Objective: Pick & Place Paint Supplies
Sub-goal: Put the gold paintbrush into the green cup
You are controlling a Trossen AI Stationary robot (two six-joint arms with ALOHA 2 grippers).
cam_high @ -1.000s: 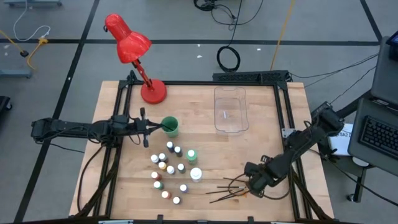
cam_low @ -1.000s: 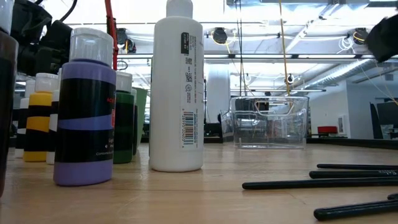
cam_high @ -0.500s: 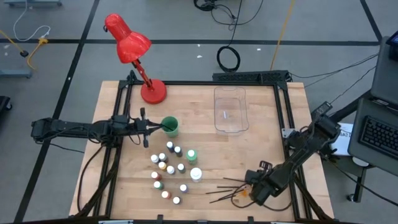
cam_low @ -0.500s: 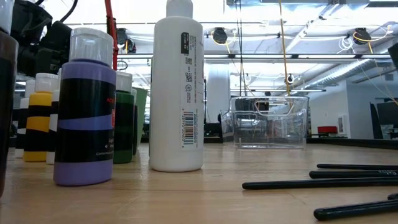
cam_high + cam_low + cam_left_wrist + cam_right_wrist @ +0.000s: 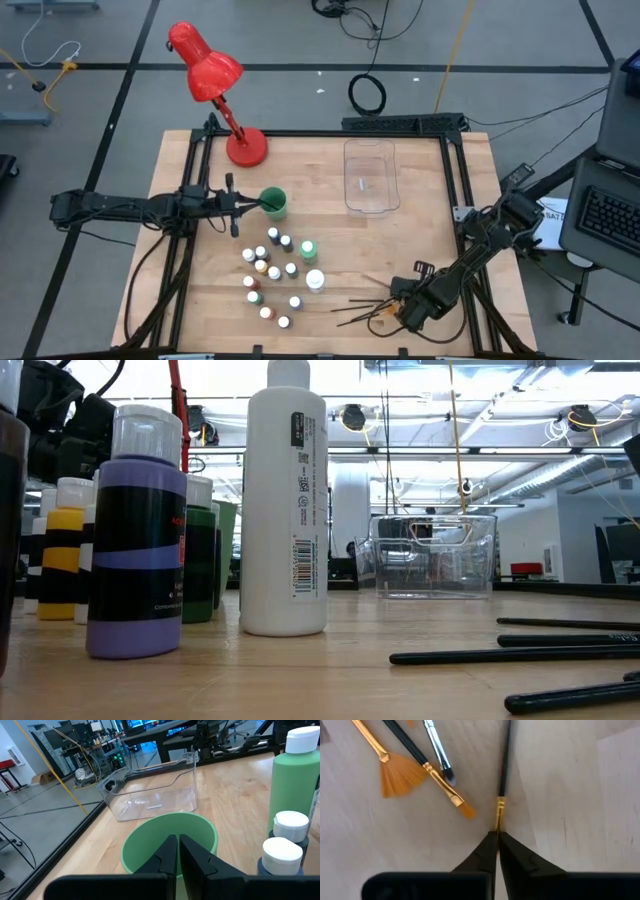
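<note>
Right gripper (image 5: 400, 315) has slid down toward the lower right of the high view and is now pinched shut on one brush (image 5: 503, 765). Other brushes (image 5: 355, 305) lie beside it. Left gripper (image 5: 243, 206) sits closed by the cup (image 5: 273, 204), bottles (image 5: 272, 268) untouched.

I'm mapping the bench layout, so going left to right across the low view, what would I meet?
Yellow-banded bottle → purple bottle → dark green bottle → tall white bottle → clear plastic bin → dark paintbrushes lying flat on the table.
</note>
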